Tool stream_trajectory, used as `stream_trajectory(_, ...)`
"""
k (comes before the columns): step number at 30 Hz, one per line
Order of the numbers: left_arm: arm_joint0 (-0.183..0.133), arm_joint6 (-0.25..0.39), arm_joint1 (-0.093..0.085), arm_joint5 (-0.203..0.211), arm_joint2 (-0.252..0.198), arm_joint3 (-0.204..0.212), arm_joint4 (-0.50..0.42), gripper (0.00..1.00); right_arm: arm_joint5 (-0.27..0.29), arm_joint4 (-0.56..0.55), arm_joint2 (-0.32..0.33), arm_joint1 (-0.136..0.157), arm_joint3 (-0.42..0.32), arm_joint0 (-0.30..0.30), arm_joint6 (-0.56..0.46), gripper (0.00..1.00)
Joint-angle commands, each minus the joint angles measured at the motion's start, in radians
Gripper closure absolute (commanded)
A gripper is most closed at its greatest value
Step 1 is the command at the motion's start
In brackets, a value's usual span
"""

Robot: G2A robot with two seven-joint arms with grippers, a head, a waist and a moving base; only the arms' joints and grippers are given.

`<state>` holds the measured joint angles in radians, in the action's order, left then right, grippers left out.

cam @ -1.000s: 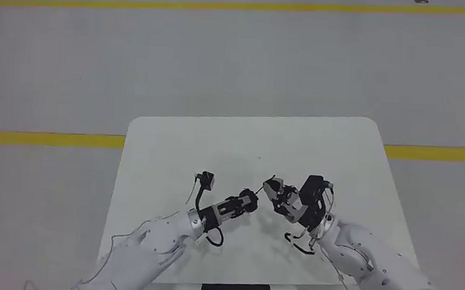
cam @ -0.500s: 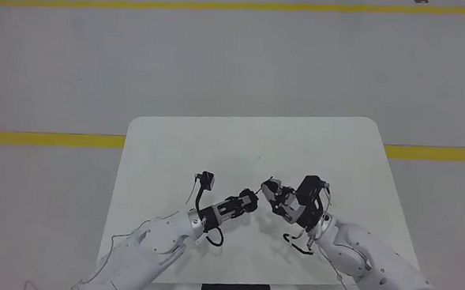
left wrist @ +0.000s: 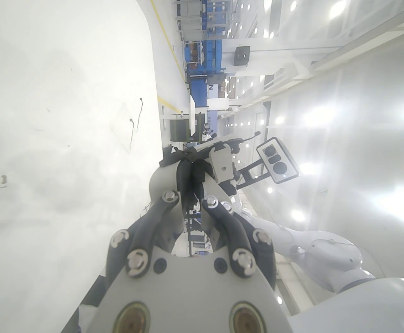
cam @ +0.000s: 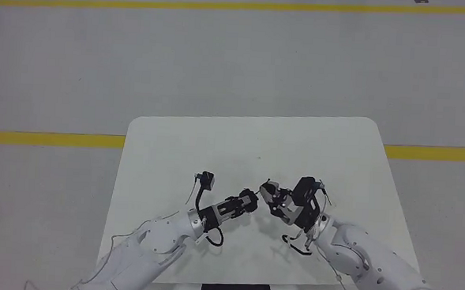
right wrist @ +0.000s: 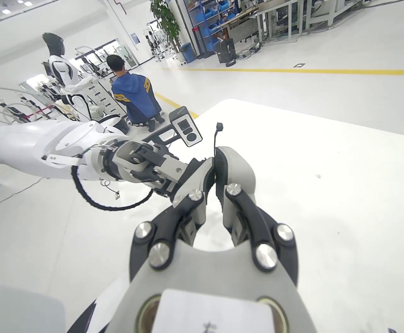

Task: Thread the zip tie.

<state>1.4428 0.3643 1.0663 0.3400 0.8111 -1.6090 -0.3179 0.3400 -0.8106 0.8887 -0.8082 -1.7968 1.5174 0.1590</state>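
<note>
Zip tie (right wrist: 215,142) clenched in right claw (right wrist: 215,172), left claw (left wrist: 191,173) clenched opposite, thin strips (left wrist: 140,100) nearby

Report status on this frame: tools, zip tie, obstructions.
Right tool shut on zip tie, head end up. Left tool shut, tips meeting right's; grip on tie unclear. Loose thin strands on table, apart from both tools.
</note>
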Motion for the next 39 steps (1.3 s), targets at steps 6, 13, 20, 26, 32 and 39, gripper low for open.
stream_trajectory(6,0.0,0.0,0.0,0.0,0.0,0.0,0.0,1.0,0.0,-0.012,0.021,-0.006,0.009,0.012,-0.007,1.0)
stream_trajectory(13,0.0,0.0,0.0,0.0,0.0,0.0,0.0,1.0,0.0,-0.011,0.013,-0.011,-0.011,0.015,-0.006,1.0)
stream_trajectory(20,0.0,0.0,0.0,0.0,0.0,0.0,0.0,1.0,0.0,-0.02,-0.007,-0.009,-0.011,0.003,-0.015,1.0)
stream_trajectory(26,0.0,0.0,0.0,0.0,0.0,0.0,0.0,1.0,0.0,-0.025,-0.012,-0.006,-0.001,-0.002,-0.017,1.0)
stream_trajectory(32,0.0,0.0,0.0,0.0,0.0,0.0,0.0,1.0,0.0,-0.019,-0.01,-0.007,0.008,0.002,-0.01,1.0)
stream_trajectory(39,0.0,0.0,0.0,0.0,0.0,0.0,0.0,1.0,0.0,-0.013,-0.016,-0.009,0.01,-0.003,-0.012,1.0)
